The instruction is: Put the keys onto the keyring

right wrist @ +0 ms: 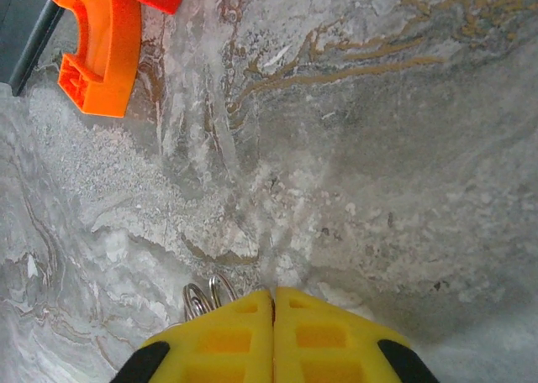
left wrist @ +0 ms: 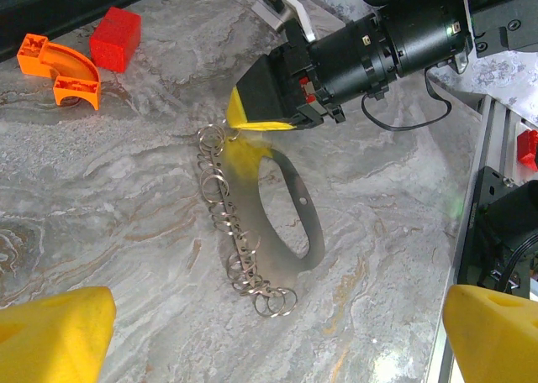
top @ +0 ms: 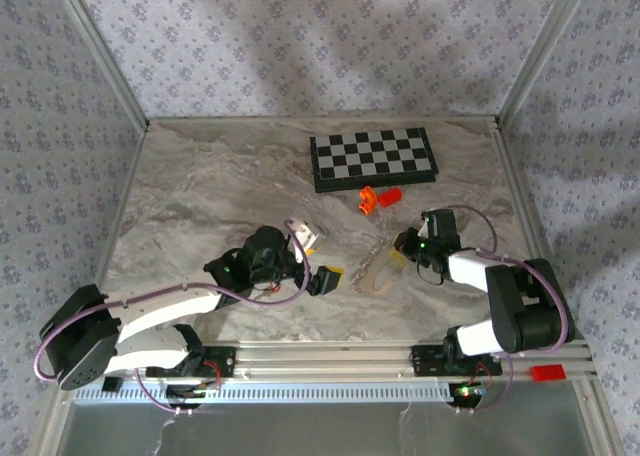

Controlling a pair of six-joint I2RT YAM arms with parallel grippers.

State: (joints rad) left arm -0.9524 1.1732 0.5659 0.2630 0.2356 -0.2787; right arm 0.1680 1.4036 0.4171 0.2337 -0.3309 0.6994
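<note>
Right hand [left wrist: 252, 127] closed at pale oval keyring [left wrist: 249, 232], silvery looped chain [left wrist: 220, 200] alongside

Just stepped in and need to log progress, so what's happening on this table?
The right gripper is shut on the top end of the pale keyring, which lies flat on the marble table with its chain of small rings alongside. The left gripper hangs wide open off to the left of the ring, holding nothing. Orange pieces sit untouched further off.
</note>
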